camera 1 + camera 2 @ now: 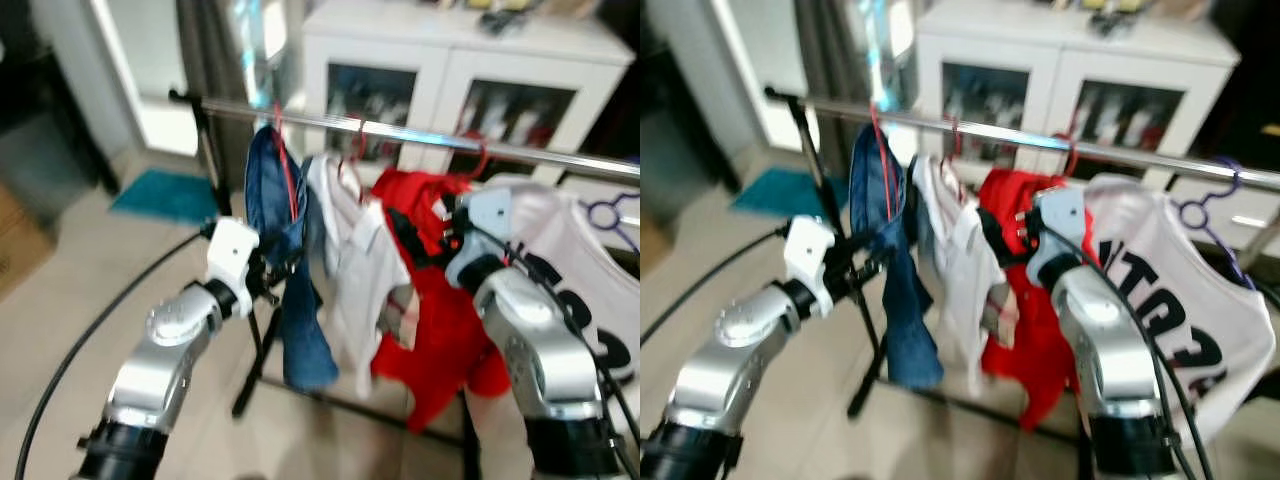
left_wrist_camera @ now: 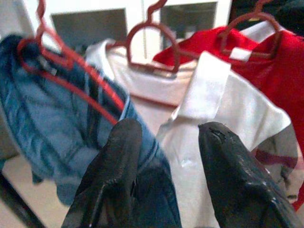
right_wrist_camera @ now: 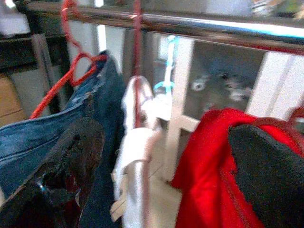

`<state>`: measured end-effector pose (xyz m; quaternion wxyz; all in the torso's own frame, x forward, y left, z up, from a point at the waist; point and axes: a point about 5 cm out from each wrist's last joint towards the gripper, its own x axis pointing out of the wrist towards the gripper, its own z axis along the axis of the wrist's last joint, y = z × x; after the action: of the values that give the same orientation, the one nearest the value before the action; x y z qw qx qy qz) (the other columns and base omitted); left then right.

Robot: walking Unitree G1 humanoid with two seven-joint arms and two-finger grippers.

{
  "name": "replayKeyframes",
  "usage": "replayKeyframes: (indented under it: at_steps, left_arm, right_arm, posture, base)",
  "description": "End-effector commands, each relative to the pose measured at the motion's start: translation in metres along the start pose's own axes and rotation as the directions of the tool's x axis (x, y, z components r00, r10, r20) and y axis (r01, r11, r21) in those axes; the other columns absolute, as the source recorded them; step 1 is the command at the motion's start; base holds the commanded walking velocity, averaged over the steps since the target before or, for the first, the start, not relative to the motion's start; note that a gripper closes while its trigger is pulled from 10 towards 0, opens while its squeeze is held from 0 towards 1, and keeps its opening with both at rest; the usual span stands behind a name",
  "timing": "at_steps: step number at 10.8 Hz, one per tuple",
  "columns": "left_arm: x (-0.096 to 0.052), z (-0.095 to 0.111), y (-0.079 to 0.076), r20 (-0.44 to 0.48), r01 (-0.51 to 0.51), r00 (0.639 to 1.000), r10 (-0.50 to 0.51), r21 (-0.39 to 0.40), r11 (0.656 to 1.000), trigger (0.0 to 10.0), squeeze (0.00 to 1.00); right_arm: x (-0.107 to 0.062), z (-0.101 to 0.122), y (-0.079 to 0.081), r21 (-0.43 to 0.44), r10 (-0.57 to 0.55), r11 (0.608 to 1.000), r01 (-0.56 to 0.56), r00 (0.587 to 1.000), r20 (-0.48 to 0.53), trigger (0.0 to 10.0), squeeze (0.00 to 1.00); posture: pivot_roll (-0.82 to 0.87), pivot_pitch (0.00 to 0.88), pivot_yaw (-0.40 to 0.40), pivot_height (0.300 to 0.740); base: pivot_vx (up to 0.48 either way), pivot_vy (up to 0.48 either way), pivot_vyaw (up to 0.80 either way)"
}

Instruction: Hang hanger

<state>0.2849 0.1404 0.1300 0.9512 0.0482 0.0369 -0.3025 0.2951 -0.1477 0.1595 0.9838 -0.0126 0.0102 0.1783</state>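
A chrome rail (image 1: 420, 135) carries blue jeans (image 1: 295, 300) on a red hanger (image 2: 71, 80), a white shirt (image 1: 350, 270) on a second red hanger (image 2: 152, 42), and a red garment (image 1: 440, 330). At the right end a white printed jersey (image 1: 1180, 310) hangs on a purple hanger (image 1: 1205, 205). My left gripper (image 1: 275, 265) is open at the jeans' edge, with denim and the white shirt showing between its fingers (image 2: 124, 180). Up by the red garment's shoulder, my right gripper (image 1: 425, 235) is wide open, one finger (image 3: 270, 175) against the red cloth.
A white cabinet (image 1: 450, 70) with glass doors stands behind the rack. A teal mat (image 1: 165, 195) lies on the floor at the back left. A black cable (image 1: 90, 330) curves through the air from my left gripper. A cardboard box (image 1: 15, 240) sits at the far left.
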Motion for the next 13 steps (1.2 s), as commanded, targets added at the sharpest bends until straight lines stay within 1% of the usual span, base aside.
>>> replayKeyframes:
  at_steps: [1, 2, 3, 4, 5, 6, 7, 8, 9, 10, 11, 13]
  left_arm:
    - [-0.002, 0.0, 0.004, -0.007, -0.017, 1.0, 0.017, 0.005, 1.0, 10.0, 0.0]
    - [-0.004, -0.001, 0.004, -0.012, -0.009, 1.0, 0.01, 0.007, 1.0, 10.0, 0.0]
    - [-0.005, -0.001, 0.005, -0.019, -0.006, 1.0, 0.006, 0.012, 1.0, 10.0, 0.0]
    - [-0.005, -0.001, 0.006, -0.021, -0.005, 1.0, 0.005, 0.014, 1.0, 10.0, 0.0]
    - [-0.008, -0.001, 0.006, -0.034, 0.035, 0.999, -0.034, 0.026, 0.999, 10.0, 0.0]
    - [-0.009, -0.001, 0.005, -0.036, 0.066, 0.997, -0.065, 0.024, 0.998, 10.0, 0.0]
    - [-0.012, 0.001, 0.004, -0.036, 0.127, 0.991, -0.126, 0.018, 0.992, 10.0, 0.0]
    - [-0.015, 0.002, 0.005, -0.041, 0.169, 0.985, -0.169, 0.007, 0.986, 10.0, 0.0]
    - [-0.017, 0.002, 0.005, -0.042, 0.183, 0.982, -0.183, 0.005, 0.983, 10.0, 0.0]
    - [-0.017, 0.003, 0.005, -0.041, 0.189, 0.981, -0.189, 0.009, 0.982, 10.0, 0.0]
    - [-0.019, 0.004, 0.005, -0.044, 0.198, 0.979, -0.197, 0.018, 0.98, 10.0, 0.0]
    - [-0.022, 0.003, 0.006, -0.051, 0.207, 0.977, -0.206, 0.018, 0.978, 10.0, 0.0]
  right_arm:
    - [0.001, 0.002, 0.002, 0.008, 0.014, 1.0, -0.014, 1.0, 0.007, 10.0, 0.0]
    - [0.002, 0.003, 0.004, 0.027, 0.018, 0.999, -0.018, 1.0, 0.013, 10.0, 0.0]
    - [0.003, 0.004, 0.005, 0.066, 0.022, 0.998, -0.024, 0.999, 0.029, 10.0, 0.75]
    - [0.004, 0.005, 0.005, 0.077, 0.024, 0.997, -0.027, 0.999, 0.036, 10.0, 0.75]
    - [0.017, 0.009, 0.007, 0.085, 0.02, 0.996, -0.022, 0.999, 0.028, 10.0, 1.0]
    - [0.024, 0.01, 0.009, 0.076, 0.029, 0.997, -0.03, 0.999, 0.014, 10.0, 1.0]
    - [0.04, 0.013, 0.012, 0.051, 0.047, 0.998, -0.045, 0.998, -0.03, 10.0, 1.0]
    - [0.06, 0.017, 0.011, 0.04, 0.043, 0.998, -0.04, 0.996, -0.077, 10.0, 0.88]
    - [0.069, 0.016, 0.012, 0.036, 0.069, 0.997, -0.066, 0.992, -0.109, 10.0, 0.0]
    - [0.076, 0.016, 0.015, 0.038, 0.108, 0.994, -0.104, 0.987, -0.123, 10.0, 0.0]
    - [0.086, 0.016, 0.017, 0.026, 0.126, 0.992, -0.123, 0.983, -0.134, 10.0, 0.0]
    - [0.098, 0.018, 0.012, 0.02, 0.073, 0.997, -0.071, 0.987, -0.146, 10.0, 0.0]
  posture:
    - [-0.07, 0.0, -0.007, 0.74]
    - [-0.06, 0.0, -0.006, 0.74]
    - [-0.06, 0.0, -0.004, 0.74]
    - [-0.06, 0.0, 0.0, 0.74]
    - [-0.06, 0.0, 0.007, 0.74]
    - [-0.06, 0.0, 0.009, 0.74]
    - [-0.07, 0.0, 0.013, 0.74]
    - [-0.06, 0.0, 0.013, 0.74]
    - [-0.06, 0.0, 0.011, 0.74]
    - [-0.06, 0.0, 0.009, 0.74]
    - [-0.05, 0.0, 0.005, 0.74]
    - [-0.04, 0.0, 0.005, 0.74]
  base:
    - [0.0, 0.0, 0.0]
    - [0.0, 0.0, 0.0]
    - [0.0, 0.0, 0.0]
    - [0.0, 0.0, 0.0]
    - [0.0, 0.0, 0.0]
    - [0.0, 0.0, 0.0]
    - [0.0, 0.0, 0.0]
    - [0.0, 0.0, 0.0]
    - [0.0, 0.0, 0.0]
    - [0.0, 0.0, 0.0]
    - [0.0, 0.0, 0.0]
    - [0.0, 0.0, 0.0]
